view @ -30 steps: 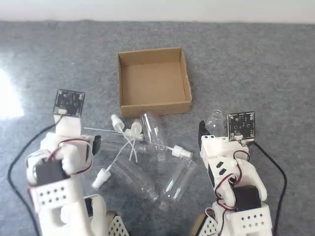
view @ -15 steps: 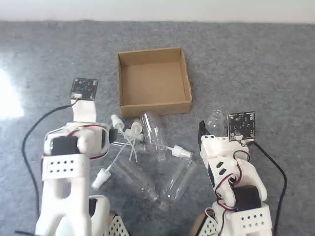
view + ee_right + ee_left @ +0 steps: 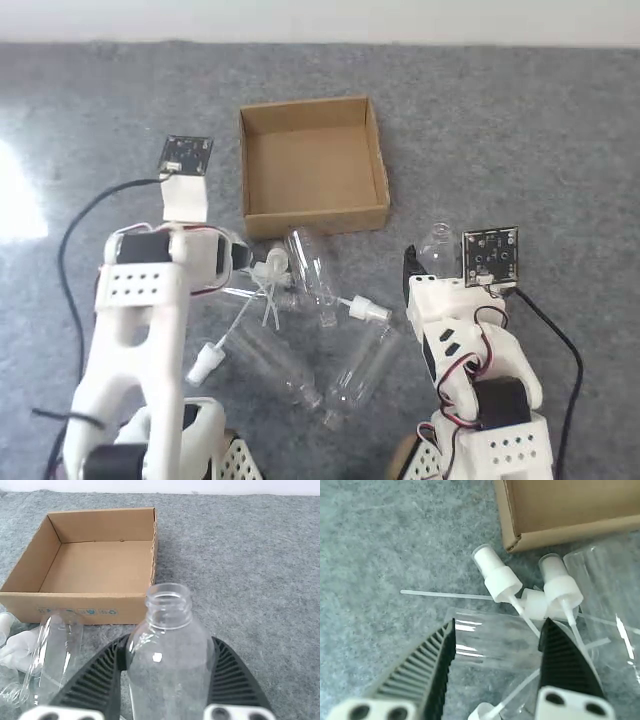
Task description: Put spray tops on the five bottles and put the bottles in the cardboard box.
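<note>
Left tool over the spray tops, right tool holding a bottle

My left tool (image 3: 498, 627), jaws apart, has swung farther out within the last second and hovers over the loose spray tops (image 3: 497, 577) just near of the cardboard box (image 3: 316, 219). They look light, hard and thin-tubed, so I'd pinch a collar. My right tool (image 3: 167, 647), unmoved, clamps an uncapped bottle (image 3: 168, 610) upright.

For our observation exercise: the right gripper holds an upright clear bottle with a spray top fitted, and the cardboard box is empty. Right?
No: the bottle in the right gripper has no spray top; the right wrist view shows its neck open. It is upright, and the cardboard box is empty.
</note>
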`<state>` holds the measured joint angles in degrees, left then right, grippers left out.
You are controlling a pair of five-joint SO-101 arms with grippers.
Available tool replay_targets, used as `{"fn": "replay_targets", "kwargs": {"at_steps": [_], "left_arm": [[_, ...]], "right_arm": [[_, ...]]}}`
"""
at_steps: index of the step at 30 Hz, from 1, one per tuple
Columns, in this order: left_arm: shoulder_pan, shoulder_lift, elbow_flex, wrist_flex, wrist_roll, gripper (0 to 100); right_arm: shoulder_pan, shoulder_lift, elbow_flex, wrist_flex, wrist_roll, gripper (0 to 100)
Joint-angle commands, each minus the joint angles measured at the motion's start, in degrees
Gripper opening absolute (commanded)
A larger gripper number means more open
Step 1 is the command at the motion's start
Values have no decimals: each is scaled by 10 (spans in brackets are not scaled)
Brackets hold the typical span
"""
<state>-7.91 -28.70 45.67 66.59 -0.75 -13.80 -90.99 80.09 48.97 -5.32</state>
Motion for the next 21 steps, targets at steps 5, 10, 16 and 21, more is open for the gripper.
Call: {"fn": "replay_targets", "kwargs": {"at_steps": [5,10,16,21], "left_arm": [[3,86,-48,-69,7,257],[3,124,-48,-103,25,257],[17,156,-48,-132,38,257],[37,170,-50,-134,39,214]], "right_arm": [[-4,-10,-7,-13,-1,108],[-4,-10,-6,-13,-1,108],[-4,-10,-6,-13,-1,108],[-4,-10,-6,-14,-1,108]]}}
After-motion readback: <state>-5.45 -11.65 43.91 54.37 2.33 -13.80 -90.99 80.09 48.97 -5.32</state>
